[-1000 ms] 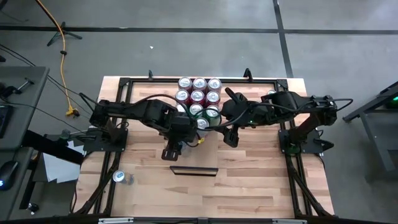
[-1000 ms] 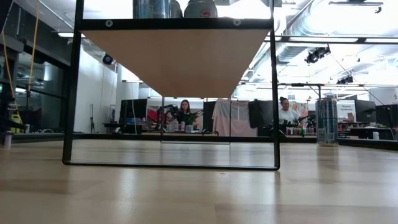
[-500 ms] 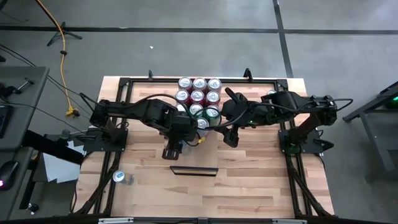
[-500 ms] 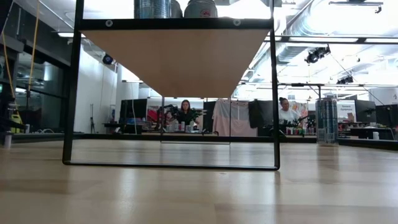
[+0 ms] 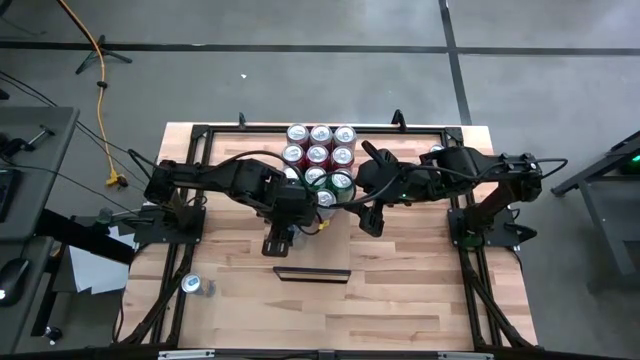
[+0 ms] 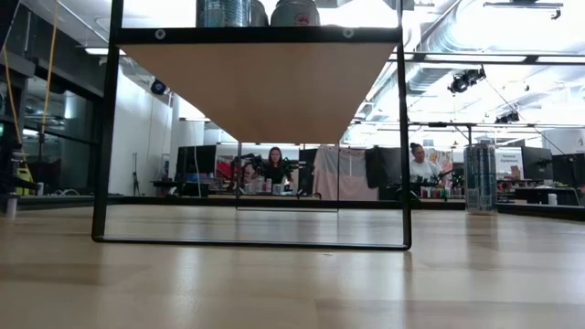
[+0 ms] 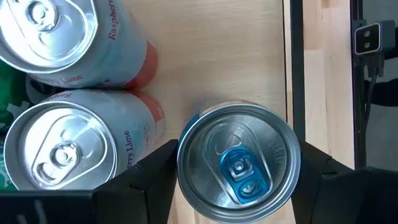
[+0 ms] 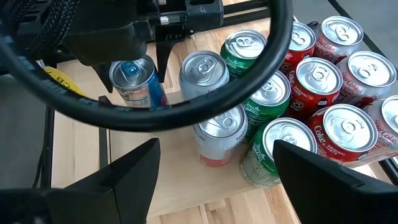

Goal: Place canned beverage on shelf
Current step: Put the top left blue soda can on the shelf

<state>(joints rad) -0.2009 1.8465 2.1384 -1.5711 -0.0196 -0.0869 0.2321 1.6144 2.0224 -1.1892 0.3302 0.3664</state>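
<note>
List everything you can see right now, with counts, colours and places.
table: one, pale butcher-block, under everything
shelf: one, pale wood, raised at table's back centre
red cans: six, shelf's far end
green cans: at least three, mid-shelf
silver-pink cans: two, beside the green ones
blue-tabbed can: one, shelf's near edge
loose can: one, silver, table's front left
tall can: one, blue-silver, table's right
people: two, far background
left tool: closed around blue-tabbed can
right tool: open, above the shelf cans
</note>
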